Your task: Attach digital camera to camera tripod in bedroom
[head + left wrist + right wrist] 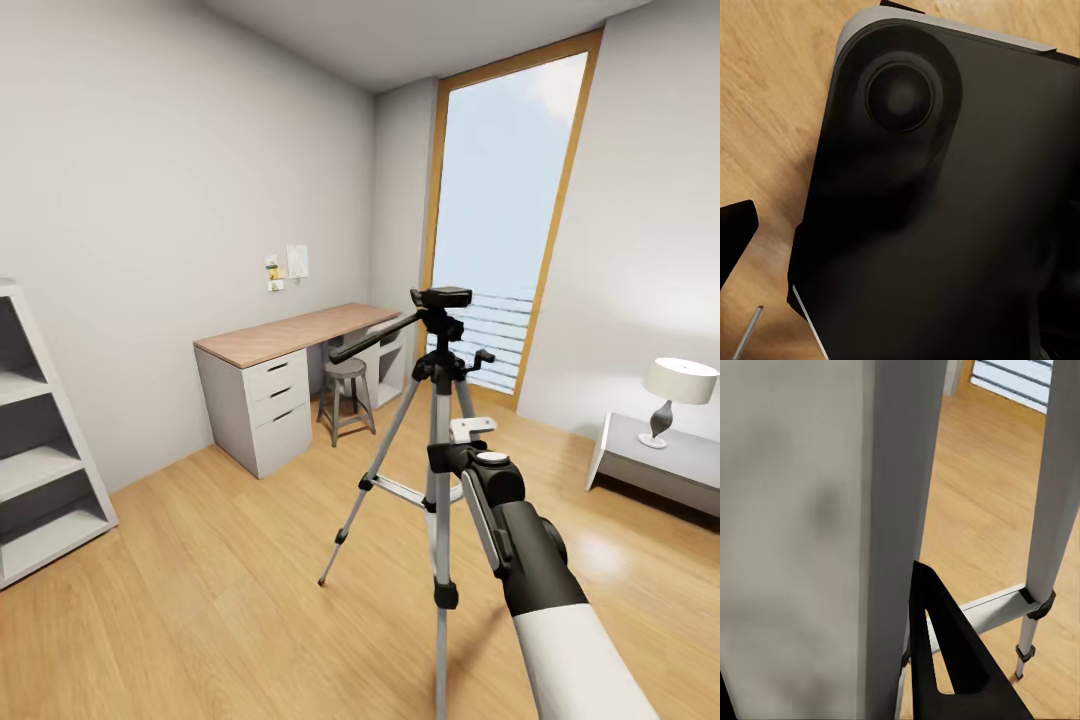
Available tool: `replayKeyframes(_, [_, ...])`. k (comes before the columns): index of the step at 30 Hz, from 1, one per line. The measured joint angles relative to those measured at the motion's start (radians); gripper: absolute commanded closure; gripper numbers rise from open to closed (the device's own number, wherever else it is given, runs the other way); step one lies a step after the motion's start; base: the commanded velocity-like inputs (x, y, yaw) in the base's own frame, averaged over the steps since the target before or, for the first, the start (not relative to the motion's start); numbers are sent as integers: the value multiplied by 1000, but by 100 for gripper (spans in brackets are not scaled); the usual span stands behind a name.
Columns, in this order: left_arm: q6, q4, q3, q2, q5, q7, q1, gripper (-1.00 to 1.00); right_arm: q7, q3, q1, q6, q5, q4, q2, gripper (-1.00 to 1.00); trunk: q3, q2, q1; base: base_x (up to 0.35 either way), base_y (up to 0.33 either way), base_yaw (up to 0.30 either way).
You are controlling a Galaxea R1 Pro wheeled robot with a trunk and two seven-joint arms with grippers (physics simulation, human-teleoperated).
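The camera tripod (438,470) stands on the wood floor in the middle of the head view, silver legs spread and its black pan head's handle pointing left. A small black box-shaped body, the digital camera (440,297), sits on top of that head. My right arm reaches in from the lower right. Its gripper (472,432) hangs just right of the centre column, well below the camera. In the right wrist view one dark finger (945,660) stands beside a silver tripod leg (817,532) that is very close, with the jaws wide apart. The left wrist view faces a dark robot part (937,210) over the floor.
A white desk with a wooden top (290,335) and a round stool (345,385) stand at the back wall. A grey shelf unit (40,450) is at the left. A low grey table with a lamp (680,390) is at the right, and a tall window (500,220) behind.
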Motion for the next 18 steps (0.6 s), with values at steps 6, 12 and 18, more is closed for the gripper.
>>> replayKeyframes(6, [0, 0, 0, 0, 0, 0, 0, -100, 2, 0, -1, 0, 3, 3, 0, 100, 0, 0, 0, 0, 0, 0])
replayKeyframes(12, [0, 0, 0, 0, 0, 0, 0, -100, 2, 0, -1, 1, 6, 13, 0, -100, 0, 0, 0, 0, 0, 0])
replayKeyframes(18, [0, 0, 0, 0, 0, 0, 0, -100, 2, 0, 0, 1, 7, 14, 0, -100, 0, 0, 0, 0, 0, 0])
